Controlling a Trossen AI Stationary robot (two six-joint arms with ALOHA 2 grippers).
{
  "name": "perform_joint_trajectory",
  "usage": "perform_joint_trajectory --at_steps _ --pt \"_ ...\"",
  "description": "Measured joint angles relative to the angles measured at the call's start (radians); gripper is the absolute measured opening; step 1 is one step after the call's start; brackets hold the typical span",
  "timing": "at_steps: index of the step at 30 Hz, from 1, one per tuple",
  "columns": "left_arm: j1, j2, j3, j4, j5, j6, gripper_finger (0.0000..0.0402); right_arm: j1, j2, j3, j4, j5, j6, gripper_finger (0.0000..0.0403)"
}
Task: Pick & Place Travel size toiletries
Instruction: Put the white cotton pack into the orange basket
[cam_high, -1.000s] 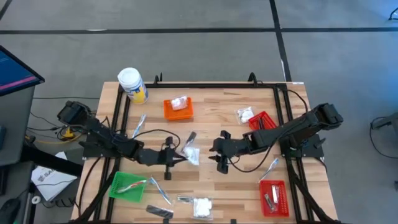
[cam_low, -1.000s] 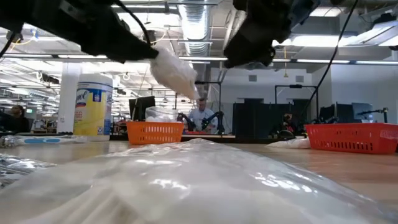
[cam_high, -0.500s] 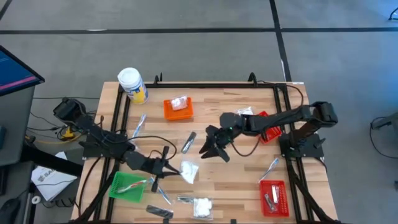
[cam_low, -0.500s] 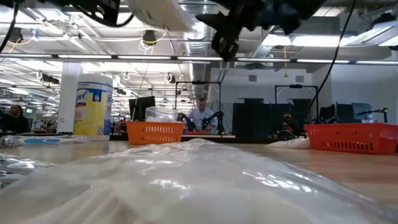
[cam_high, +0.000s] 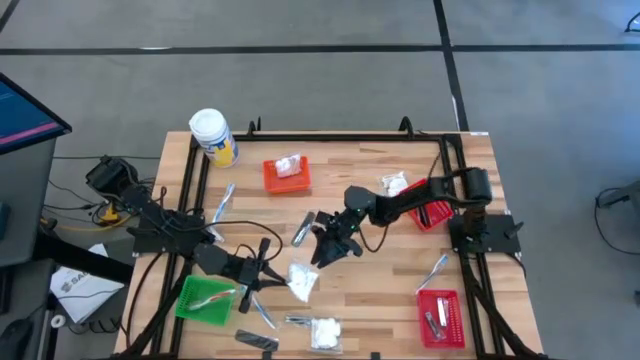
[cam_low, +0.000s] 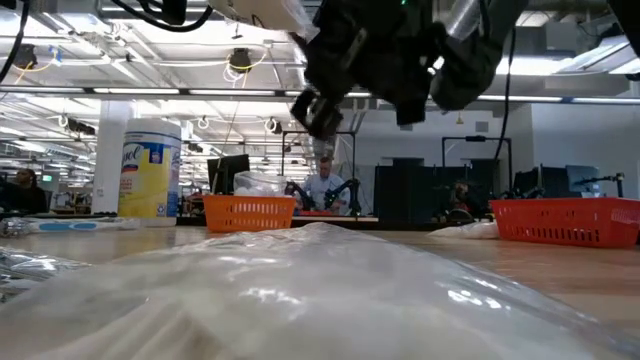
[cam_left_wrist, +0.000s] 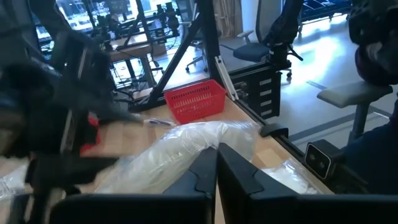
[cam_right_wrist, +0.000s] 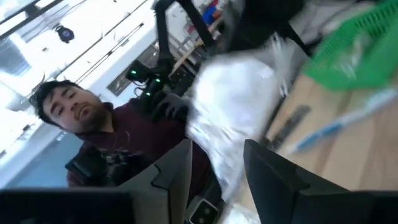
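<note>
My left gripper (cam_high: 268, 275), near the bench's (cam_high: 380, 285) front edge, is pinched on a white lumpy clear-wrapped packet (cam_high: 301, 281) lifted above the wood, just beside the green mesh basket (cam_high: 203, 299). My right gripper (cam_high: 322, 243) hangs over the bench's middle, fingers spread with nothing between them.

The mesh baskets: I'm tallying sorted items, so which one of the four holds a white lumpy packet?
The orange basket near the jar, with a white packet inside; the green basket holds thin sticks instead.
</note>
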Motion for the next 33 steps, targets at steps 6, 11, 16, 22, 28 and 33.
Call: perform_joint_trajectory --at_steps 6,11,16,22,28,33 --pt "-0.006 0.0 0.0 0.006 0.0 0.012 0.0 -0.034 0.062 0.003 0.028 0.009 0.039 0.0152" --pt "0.0 0.0 0.0 0.005 0.0 0.012 0.0 -0.022 0.067 0.006 0.115 0.001 0.035 0.0188" --pt "0.0 0.0 0.0 0.003 0.0 0.012 0.0 0.006 0.06 0.01 0.131 0.0 0.036 0.0253" --pt "0.0 0.003 0.0 0.001 0.0 0.011 0.0 0.025 0.06 0.042 0.11 0.001 0.04 0.0306" --pt "0.014 0.017 0.002 -0.011 -0.004 0.011 0.0 0.027 0.06 0.053 0.07 0.001 0.038 0.031" --pt "0.037 0.05 0.002 -0.018 -0.007 0.0 0.0 0.026 0.06 0.053 0.035 0.001 0.016 0.0303"
